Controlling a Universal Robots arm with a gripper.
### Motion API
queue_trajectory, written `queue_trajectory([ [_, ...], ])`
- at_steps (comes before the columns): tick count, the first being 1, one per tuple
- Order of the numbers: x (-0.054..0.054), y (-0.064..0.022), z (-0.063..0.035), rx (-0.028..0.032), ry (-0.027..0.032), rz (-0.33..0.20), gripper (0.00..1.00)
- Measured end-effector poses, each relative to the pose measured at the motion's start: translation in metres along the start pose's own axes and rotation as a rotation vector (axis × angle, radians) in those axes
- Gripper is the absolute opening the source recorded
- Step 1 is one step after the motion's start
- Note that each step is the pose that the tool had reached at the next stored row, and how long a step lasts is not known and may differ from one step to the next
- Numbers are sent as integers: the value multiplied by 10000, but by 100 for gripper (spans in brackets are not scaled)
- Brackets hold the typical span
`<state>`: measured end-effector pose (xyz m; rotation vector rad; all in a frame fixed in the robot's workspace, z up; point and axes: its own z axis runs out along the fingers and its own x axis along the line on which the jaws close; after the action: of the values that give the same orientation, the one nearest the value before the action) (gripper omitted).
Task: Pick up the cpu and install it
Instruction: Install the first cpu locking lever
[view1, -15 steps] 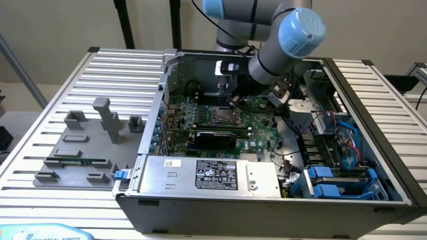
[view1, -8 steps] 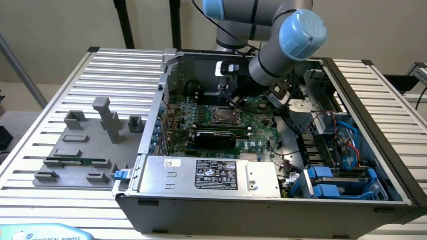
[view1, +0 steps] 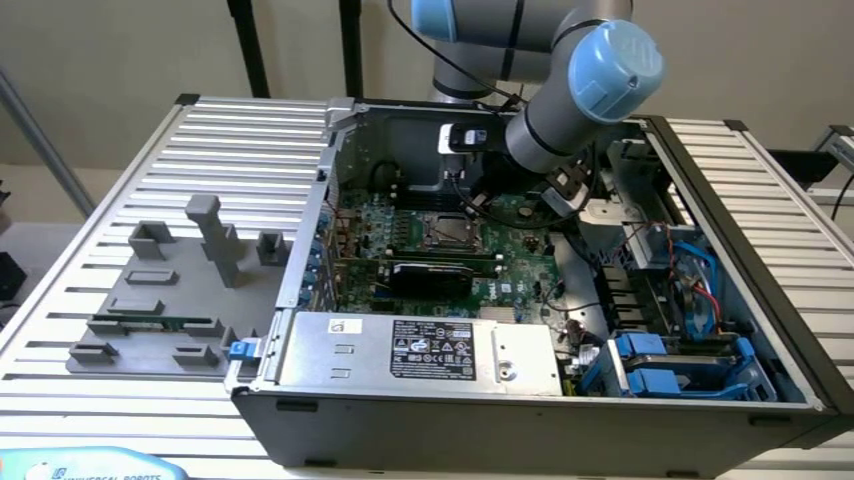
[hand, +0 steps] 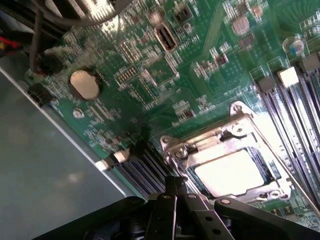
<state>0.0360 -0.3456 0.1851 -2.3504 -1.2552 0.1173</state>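
A: What is on the table?

B: One open dark grey metal computer case (view1: 534, 410) on a ribbed aluminium table (view1: 227, 130). Inside lies one green circuit board (view1: 400, 225), densely studded with small parts. One grey and pale blue robot arm (view1: 587, 70) reaches down into the case from the far side.

A: And the cpu?

B: The small flat square cpu with a silvery metal top (hand: 231, 172) sits inside one shiny steel socket frame (hand: 240, 117) on the board. In the wrist view, the black metal gripper (hand: 182, 210) hangs just beside it, fingers pressed together, pinching nothing.

A: Anything else countable?

B: One round silver coin battery (hand: 84, 84), and one grey plastic fixture tray (view1: 174, 290) with several raised blocks, well apart on the exterior view's left.

A: Is there room to move?

B: The case walls and cables crowd the arm closely; the table around the tray lies open.
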Motion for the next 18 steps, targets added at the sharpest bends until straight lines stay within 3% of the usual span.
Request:
queue_trajectory([
  [18,5,1,6,5,19,-7,11],
])
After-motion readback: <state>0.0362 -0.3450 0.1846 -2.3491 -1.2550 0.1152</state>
